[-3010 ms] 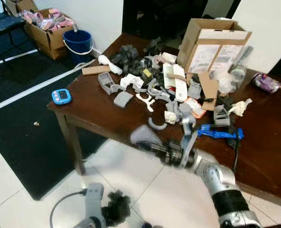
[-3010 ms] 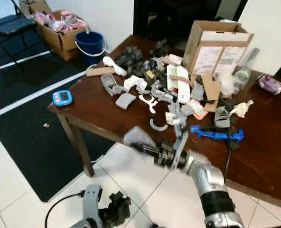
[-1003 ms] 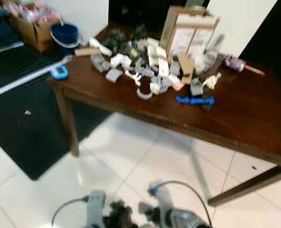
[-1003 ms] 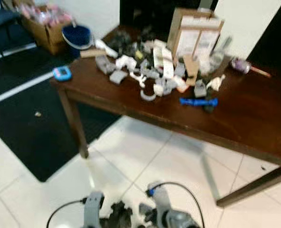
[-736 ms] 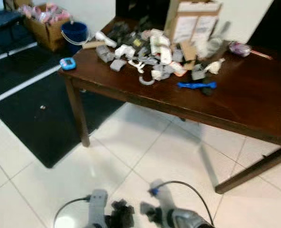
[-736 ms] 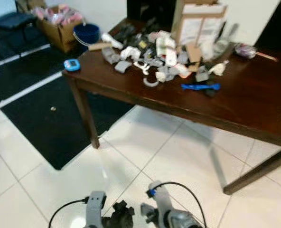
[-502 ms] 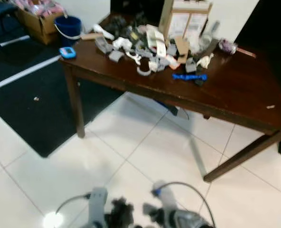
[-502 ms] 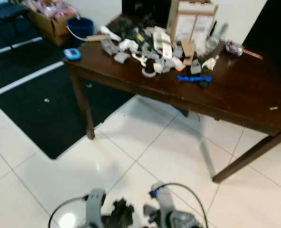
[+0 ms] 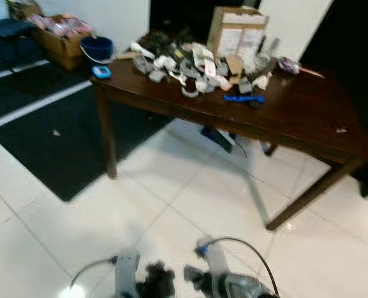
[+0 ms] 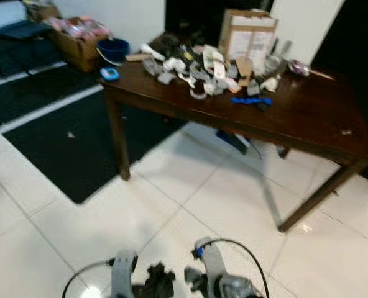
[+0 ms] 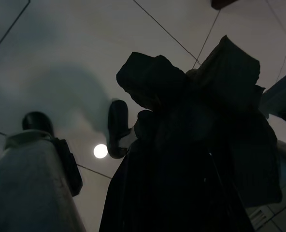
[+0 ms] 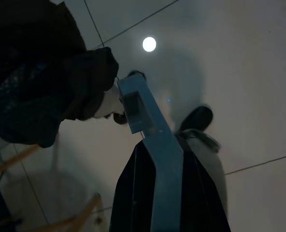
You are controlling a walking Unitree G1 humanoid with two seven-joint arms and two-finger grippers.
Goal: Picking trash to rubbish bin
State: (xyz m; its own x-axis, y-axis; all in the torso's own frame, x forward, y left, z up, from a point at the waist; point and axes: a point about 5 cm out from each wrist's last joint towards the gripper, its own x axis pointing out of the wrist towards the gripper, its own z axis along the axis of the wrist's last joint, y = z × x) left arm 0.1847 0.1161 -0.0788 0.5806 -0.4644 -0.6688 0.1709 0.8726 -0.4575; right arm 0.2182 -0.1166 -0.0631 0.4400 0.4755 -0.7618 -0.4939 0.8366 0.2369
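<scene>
- Left gripper (image 9: 153, 282) low at the bottom of the head views, over the white tiled floor (image 9: 97, 217); clamped on a dark crumpled piece of trash (image 11: 191, 145); in the left wrist view that dark wad bulges out between and around the fingers.
- Right gripper (image 12: 155, 159) just beside it, on my right; its fingers are pressed together on a grey flat strip (image 12: 140, 116) that sticks out past the tips; in the head view the same arm shows a silver wrist (image 10: 224, 287) with a black cable (image 10: 234, 245) looped over it.
- So I judge both grippers loaded: two pieces are picked, neither is binned yet.
- Both loads hang over bare tile, well apart from the worktop (image 9: 308, 118); a black mat (image 9: 41, 133) lies on the floor to my left.
- Worktop farther off: a pile of grey and white scraps (image 9: 190, 68) heaped on it, a blue item (image 9: 243, 98) at its near edge, a blue timer (image 9: 101, 72) at the left corner, a cardboard box (image 9: 235, 34) at the back; most of the trash remains to be cleared, I judge.
- Farthest: a blue bucket (image 9: 97, 48) on the floor beyond the worktop's left end, beside a cardboard carton (image 9: 63, 34) of pink things; I cannot tell whether the bucket is the rubbish bin; I can make out no other bin.
</scene>
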